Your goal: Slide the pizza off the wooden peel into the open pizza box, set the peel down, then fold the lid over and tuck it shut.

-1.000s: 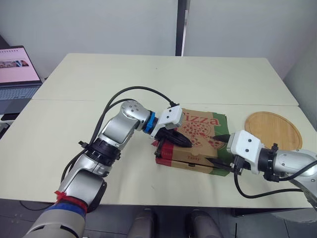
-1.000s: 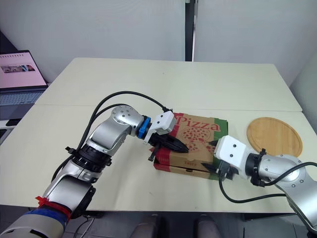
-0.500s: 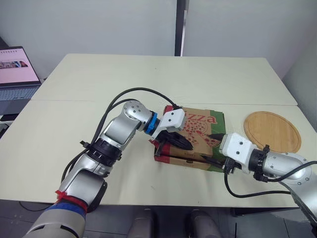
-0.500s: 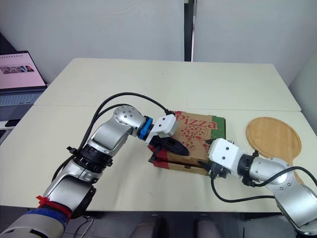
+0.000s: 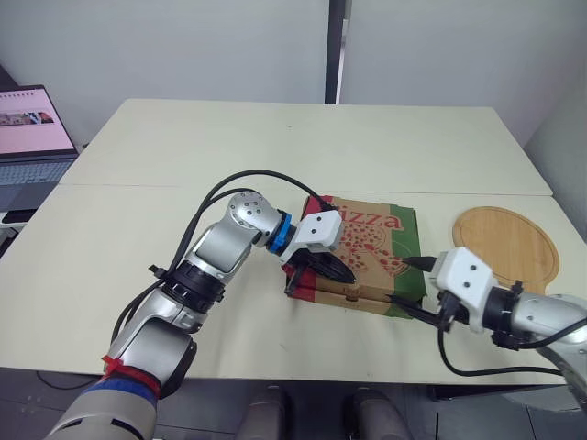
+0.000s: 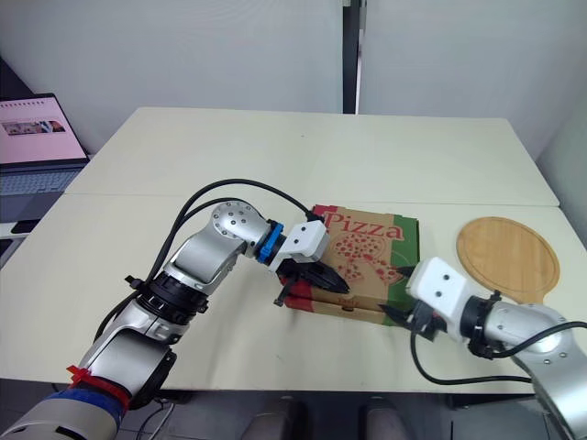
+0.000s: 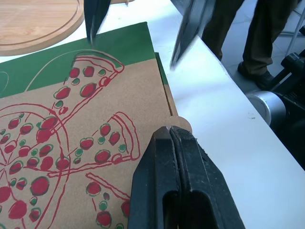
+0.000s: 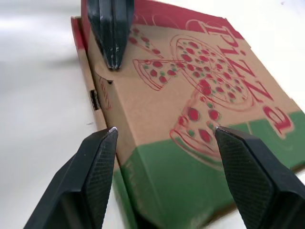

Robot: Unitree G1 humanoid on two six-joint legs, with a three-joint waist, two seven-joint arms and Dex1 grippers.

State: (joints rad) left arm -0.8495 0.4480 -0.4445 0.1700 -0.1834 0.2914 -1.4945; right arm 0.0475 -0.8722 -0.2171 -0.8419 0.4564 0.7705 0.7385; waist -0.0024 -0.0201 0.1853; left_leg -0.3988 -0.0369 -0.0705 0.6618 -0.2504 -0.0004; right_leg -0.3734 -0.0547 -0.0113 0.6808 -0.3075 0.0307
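Two tools at the box, neither gripping anything. Far left: laptop [image 5: 32,137], screen text too small to read. Next, the left tool [image 5: 332,270], fingers squeezed together, empty, tips pressing on the lid at the middle of the near edge of the pizza box [image 5: 371,240], by a small tab. Box sits mid-bench [image 5: 275,147], lid down, slight gap along the front seam. The pizza is hidden, presumably inside. Then the right tool [image 5: 411,286], spread wide, empty, straddling the box's near right corner. Rightmost, the wooden peel [image 5: 506,240] lies flat on the bench, apart from the box.

Risks: lid pops up if the left tool lifts before the flap is tucked. A shove from the right tool could skid the light box or crumple that corner.

Lid reads "Pizza" in red, plus pizza drawings and a green band.
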